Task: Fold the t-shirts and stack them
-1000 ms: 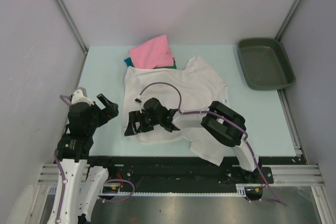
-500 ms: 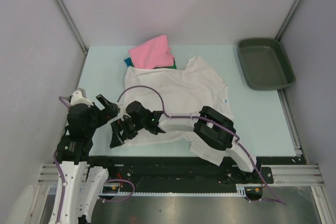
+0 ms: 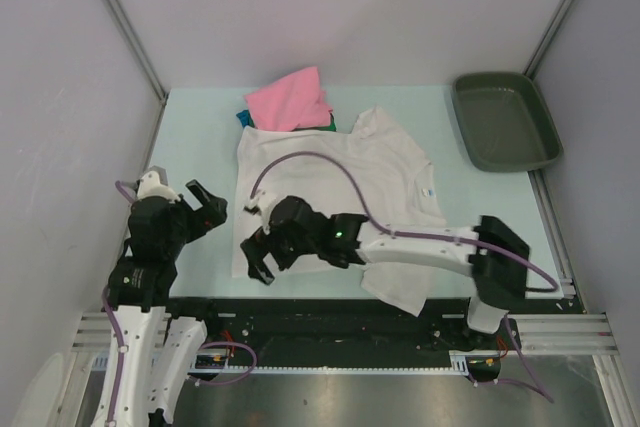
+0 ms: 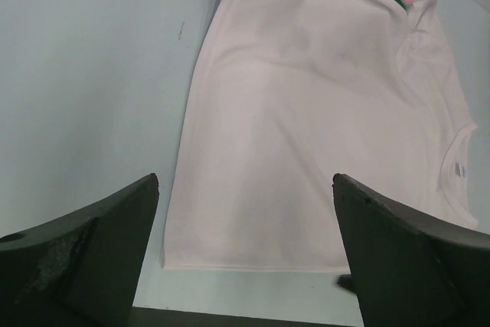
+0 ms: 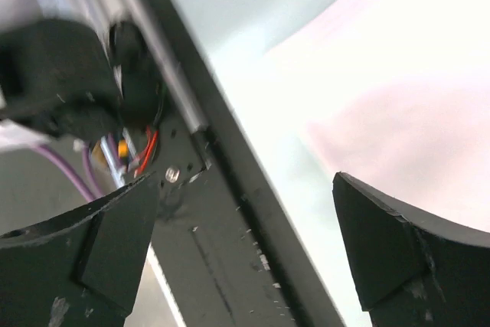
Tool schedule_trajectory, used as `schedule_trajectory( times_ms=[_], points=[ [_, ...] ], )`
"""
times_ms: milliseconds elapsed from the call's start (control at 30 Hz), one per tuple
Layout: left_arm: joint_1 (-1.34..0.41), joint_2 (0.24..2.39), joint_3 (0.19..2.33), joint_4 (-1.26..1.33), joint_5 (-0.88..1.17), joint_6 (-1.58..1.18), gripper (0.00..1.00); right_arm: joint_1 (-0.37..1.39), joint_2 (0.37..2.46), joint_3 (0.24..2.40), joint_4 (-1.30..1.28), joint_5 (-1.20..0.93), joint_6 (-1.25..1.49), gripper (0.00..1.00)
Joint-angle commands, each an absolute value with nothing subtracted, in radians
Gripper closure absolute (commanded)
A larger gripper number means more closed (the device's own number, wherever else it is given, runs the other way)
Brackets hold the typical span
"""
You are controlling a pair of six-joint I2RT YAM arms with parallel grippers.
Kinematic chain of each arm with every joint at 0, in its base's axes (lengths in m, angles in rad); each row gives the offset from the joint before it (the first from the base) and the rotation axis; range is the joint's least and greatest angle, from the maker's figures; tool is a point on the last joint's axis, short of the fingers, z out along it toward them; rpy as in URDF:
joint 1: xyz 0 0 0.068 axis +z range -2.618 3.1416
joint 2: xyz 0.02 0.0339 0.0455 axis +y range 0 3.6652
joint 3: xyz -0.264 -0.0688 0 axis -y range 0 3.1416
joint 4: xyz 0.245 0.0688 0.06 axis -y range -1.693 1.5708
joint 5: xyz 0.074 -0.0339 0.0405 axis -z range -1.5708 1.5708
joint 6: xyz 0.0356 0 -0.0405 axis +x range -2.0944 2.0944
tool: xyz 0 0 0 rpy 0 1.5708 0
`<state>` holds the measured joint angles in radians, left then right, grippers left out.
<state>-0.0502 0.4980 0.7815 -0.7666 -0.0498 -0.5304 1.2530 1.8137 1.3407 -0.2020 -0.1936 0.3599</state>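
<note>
- The white shirt (image 3: 330,187) lies spread on the bench (image 3: 195,137), its collar turned to the right and one sleeve sticking out at its far right.
- Its left part lies flat with straight edges. Its near right part is rumpled and reaches towards the bench's near edge.
- The pink shirt (image 3: 290,99) lies bunched at the white shirt's far left corner, overlapping its edge.
- A green shirt (image 3: 330,124) and a teal shirt (image 3: 243,115) show as slivers under the pink one, touching the white shirt's far edge.
- The right end effector (image 3: 260,259) is over the white shirt's near left corner, its fingers wide apart and nothing between them.
- The left end effector (image 3: 203,203) is just left of the white shirt, clear of the cloth, fingers spread and holding nothing.
- The tray (image 3: 503,122) sits well beyond the white shirt's right side.
</note>
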Motion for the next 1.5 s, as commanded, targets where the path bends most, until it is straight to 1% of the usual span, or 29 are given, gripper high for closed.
schedule_trajectory(
  times_ms=[0, 33, 67, 100, 167, 200, 300, 367, 400, 433, 467, 500, 533, 567, 667, 700, 733, 767, 867, 933, 1167, 1233, 1333, 1467],
  points=[
    [-0.052, 0.566, 0.830, -0.781, 0.046, -0.489, 0.00, 1.261, 1.556, 1.335, -0.311, 0.389, 0.270, 0.00],
    [-0.052, 0.592, 0.827, -0.781, 0.067, -0.489, 0.00, 1.253, 1.493, 1.315, -0.328, 0.461, 0.279, 0.00],
    [-0.052, 0.604, 0.819, -0.781, 0.102, -0.498, 0.00, 1.244, 1.464, 1.295, -0.353, 0.611, 0.314, 0.00],
    [-0.052, 0.618, 0.807, -0.785, 0.123, -0.506, 0.00, 1.215, 1.432, 1.275, -0.366, 0.691, 0.355, 0.00],
    [-0.055, 0.661, 0.790, -0.778, 0.162, -0.520, 0.00, 1.146, 1.346, 1.221, -0.440, 0.773, 0.452, 0.00],
    [-0.058, 0.676, 0.778, -0.784, 0.169, -0.531, 0.00, 1.052, 1.321, 1.206, -0.468, 0.759, 0.483, 0.00],
    [-0.106, 0.706, 0.741, -0.742, 0.152, -0.575, 0.00, 0.913, 1.224, 1.108, -0.499, 0.675, 0.544, 0.00],
    [-0.141, 0.735, 0.730, -0.694, 0.124, -0.610, 0.00, 0.778, 1.171, 1.045, -0.462, 0.613, 0.540, 0.00],
    [-0.171, 0.751, 0.729, -0.684, 0.106, -0.623, 0.01, 0.731, 1.161, 1.039, -0.453, 0.583, 0.543, 0.00],
    [-0.185, 0.790, 0.732, -0.670, 0.075, -0.629, 0.00, 0.639, 1.157, 1.032, -0.434, 0.546, 0.537, 0.00],
    [-0.196, 0.810, 0.732, -0.643, 0.065, -0.647, 0.00, 0.599, 1.155, 1.026, -0.389, 0.488, 0.540, 0.00],
    [-0.199, 0.828, 0.730, -0.629, 0.060, -0.656, 0.00, 0.562, 1.175, 1.026, -0.356, 0.454, 0.540, 0.00],
    [-0.199, 0.854, 0.726, -0.609, 0.070, -0.666, 0.00, 0.481, 1.189, 1.028, -0.316, 0.402, 0.537, 0.00],
    [-0.199, 0.865, 0.719, -0.570, 0.072, -0.679, 0.00, 0.448, 1.210, 1.029, -0.246, 0.306, 0.549, 0.00],
    [-0.201, 0.887, 0.709, -0.523, 0.060, -0.695, 0.00, 0.327, 1.330, 1.040, -0.094, 0.139, 0.597, 0.00],
    [-0.201, 0.897, 0.704, -0.517, 0.057, -0.698, 0.00, 0.304, 1.412, 1.057, -0.057, 0.097, 0.613, 0.00],
    [-0.199, 0.902, 0.701, -0.508, 0.055, -0.701, 0.00, 0.284, 1.455, 1.068, -0.004, 0.030, 0.661, 0.01],
    [-0.199, 0.908, 0.696, -0.488, 0.061, -0.703, 0.00, 0.247, 1.497, 1.081, 0.055, -0.012, 0.679, 0.02],
    [-0.201, 0.934, 0.696, -0.477, 0.058, -0.696, 0.00, 0.209, 1.673, 1.144, 0.162, -0.119, 0.765, 0.04],
    [-0.199, 0.948, 0.698, -0.476, 0.057, -0.690, 0.00, 0.195, 1.783, 1.199, 0.225, -0.168, 0.805, 0.04],
    [-0.198, 0.976, 0.689, -0.451, 0.043, -0.672, 0.00, 0.186, 2.046, 1.351, 0.414, -0.313, 0.946, 0.06],
    [-0.198, 0.992, 0.687, -0.446, 0.035, -0.666, 0.00, 0.187, 2.088, 1.382, 0.448, -0.340, 0.989, 0.07],
    [-0.196, 1.022, 0.684, -0.437, 0.041, -0.658, 0.00, 0.193, 2.161, 1.452, 0.428, -0.366, 1.017, 0.07],
    [-0.196, 1.040, 0.684, -0.430, 0.037, -0.653, 0.01, 0.213, 2.203, 1.531, 0.351, -0.350, 0.983, 0.08]
  ],
)
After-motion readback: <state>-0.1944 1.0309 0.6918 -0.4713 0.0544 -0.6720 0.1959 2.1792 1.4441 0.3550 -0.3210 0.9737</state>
